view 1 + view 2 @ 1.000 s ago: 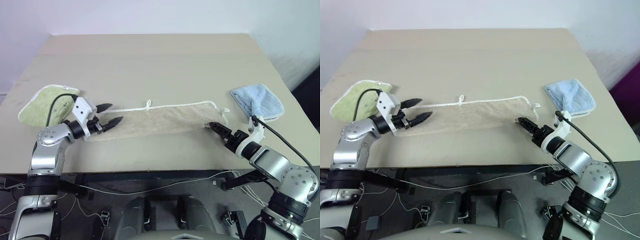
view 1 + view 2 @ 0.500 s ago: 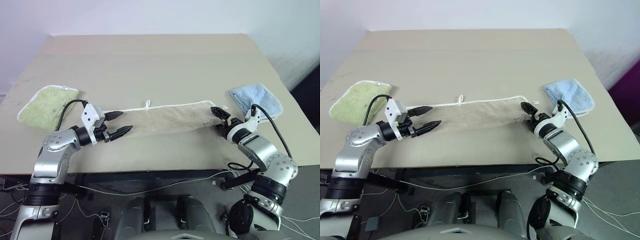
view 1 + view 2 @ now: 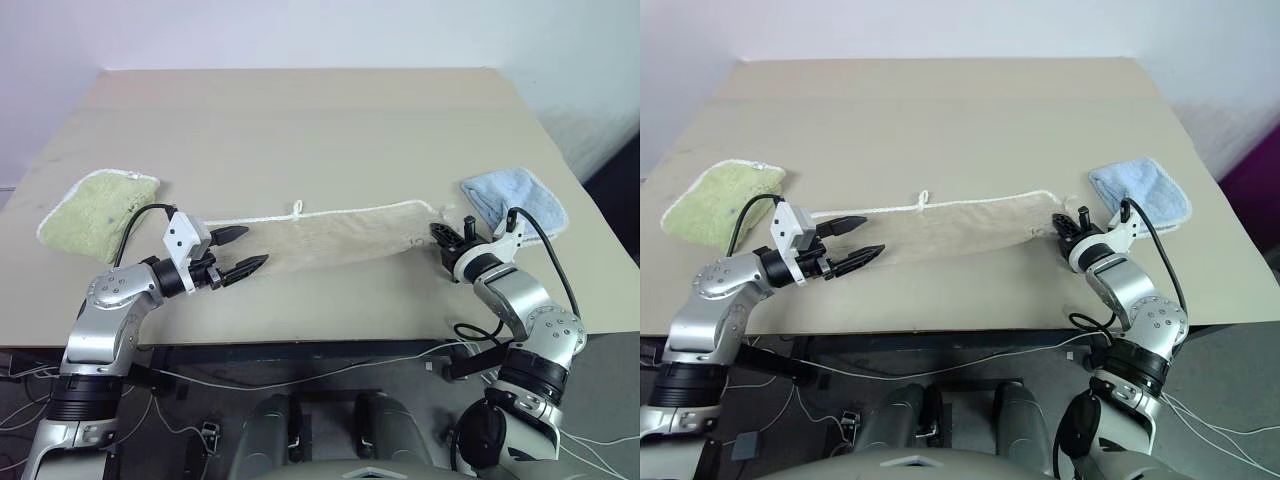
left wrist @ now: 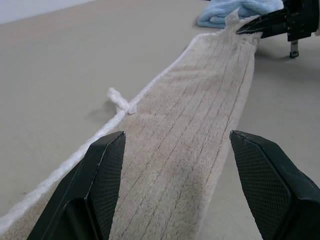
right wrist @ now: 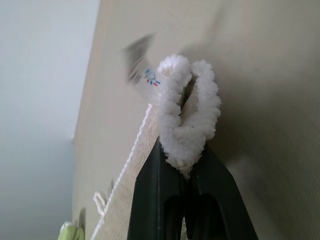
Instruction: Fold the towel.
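Right hand (image 3: 441, 235) now clamped on right-end corner of beige towel (image 3: 330, 238); a second ago it was apart, short of it. Left hand (image 3: 243, 250) remains apart over left end. Towel flat, lengthwise, near tabletop (image 3: 300, 130) front edge. Right end secured; left grab pending.

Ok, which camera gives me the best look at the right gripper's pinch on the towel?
The right wrist view: the right gripper is shut on a bunched end of the towel, seen close up. The eye views show the gripper at the towel's end beside the light blue towel. The left wrist view shows it far off.
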Tool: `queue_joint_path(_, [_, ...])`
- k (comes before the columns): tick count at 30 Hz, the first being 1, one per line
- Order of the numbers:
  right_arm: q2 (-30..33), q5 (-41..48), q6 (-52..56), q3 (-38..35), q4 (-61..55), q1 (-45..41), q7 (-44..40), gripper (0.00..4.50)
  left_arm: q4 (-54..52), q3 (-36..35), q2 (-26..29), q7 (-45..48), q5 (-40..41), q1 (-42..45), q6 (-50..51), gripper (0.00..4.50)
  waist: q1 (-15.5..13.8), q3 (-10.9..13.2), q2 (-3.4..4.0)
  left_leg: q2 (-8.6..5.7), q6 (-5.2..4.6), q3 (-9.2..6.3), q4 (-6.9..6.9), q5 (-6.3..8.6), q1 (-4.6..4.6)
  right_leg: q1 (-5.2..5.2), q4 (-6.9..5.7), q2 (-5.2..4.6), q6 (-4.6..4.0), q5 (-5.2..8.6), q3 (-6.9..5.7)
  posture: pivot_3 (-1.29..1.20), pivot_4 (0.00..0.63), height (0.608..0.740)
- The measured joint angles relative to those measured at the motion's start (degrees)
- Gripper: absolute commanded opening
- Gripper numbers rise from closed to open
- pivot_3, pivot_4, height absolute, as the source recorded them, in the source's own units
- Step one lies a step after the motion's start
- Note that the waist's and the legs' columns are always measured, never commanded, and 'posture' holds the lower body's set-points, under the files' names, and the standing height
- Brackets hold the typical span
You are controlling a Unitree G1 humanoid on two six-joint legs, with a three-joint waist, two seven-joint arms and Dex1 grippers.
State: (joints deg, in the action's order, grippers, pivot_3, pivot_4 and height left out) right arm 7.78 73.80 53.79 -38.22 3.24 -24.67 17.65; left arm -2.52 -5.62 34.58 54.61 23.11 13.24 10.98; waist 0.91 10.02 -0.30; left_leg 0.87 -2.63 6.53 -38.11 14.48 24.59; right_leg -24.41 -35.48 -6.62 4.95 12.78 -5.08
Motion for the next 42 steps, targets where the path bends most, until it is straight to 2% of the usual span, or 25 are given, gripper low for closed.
queue_joint_path(12, [14.1,-1.8,-1.6,2.2,0.7,-1.6,-7.1,0.05,0.0,0.3,-0.9,-0.1,0.0,0.0,0.0,3.49,-0.1,0.1,0.11,0.01,-0.04,0.01,0.03,0.02,0.04,-0.04,0.05,-0.04,0.00,0.01,0.00,0.00,0.150,0.740])
queue_joint_path(16, [19.1,-9.8,-0.5,13.5,-4.5,-1.7,-13.7,0.05,0.0,0.3,-1.1,-0.2,0.0,-0.1,0.0,3.49,0.0,0.1,0.17,0.03,-0.04,0.04,0.06,0.02,0.06,-0.09,0.07,-0.04,0.00,0.01,0.04,0.00,0.150,0.740])
queue_joint_path(21, [25.1,-21.7,-0.7,31.8,-13.0,-6.0,-25.1,0.05,0.0,0.4,-1.4,-0.6,0.0,0.0,0.0,3.49,-0.1,0.1,0.18,0.03,-0.05,0.03,0.05,0.02,0.14,-0.17,0.09,-0.05,0.01,0.01,0.03,0.00,0.150,0.740])
queue_joint_path(26, [24.2,-33.5,-2.4,47.8,-15.7,-7.9,-32.5,0.05,0.0,0.8,-2.2,-1.2,-0.1,-0.1,0.0,3.49,-0.4,0.1,0.13,-0.02,-0.09,-0.02,-0.01,0.04,0.26,-0.18,0.15,-0.10,0.01,0.00,-0.07,0.00,0.150,0.740])
queue_joint_path(30, [21.9,-41.0,-4.0,56.6,-15.0,-7.3,-35.5,0.05,-0.7,1.6,-3.0,-1.8,-0.1,-0.4,0.0,3.49,-0.3,0.1,0.13,-0.03,-0.08,-0.04,-0.07,0.04,0.46,-0.32,0.14,-0.12,0.01,0.00,-0.09,0.00,0.150,0.740])
queue_joint_path(38, [18.3,-47.4,-5.5,57.0,-12.9,-6.5,-38.0,0.05,-2.3,1.6,-3.1,-2.9,0.0,-3.0,0.0,3.49,-0.2,0.1,0.13,-0.02,-0.07,-0.06,-0.09,0.03,0.50,-0.36,0.12,-0.09,0.02,-0.01,-0.13,0.00,0.150,0.740])
queue_joint_path(42, [16.8,-48.3,-5.4,55.7,-12.9,-5.4,-39.2,0.93,-2.7,1.6,-3.5,-3.5,0.1,-3.5,0.2,3.49,-0.2,0.1,0.13,-0.02,-0.06,-0.08,-0.09,0.03,0.50,-0.36,0.12,-0.08,0.02,-0.01,-0.14,0.00,0.150,0.740])
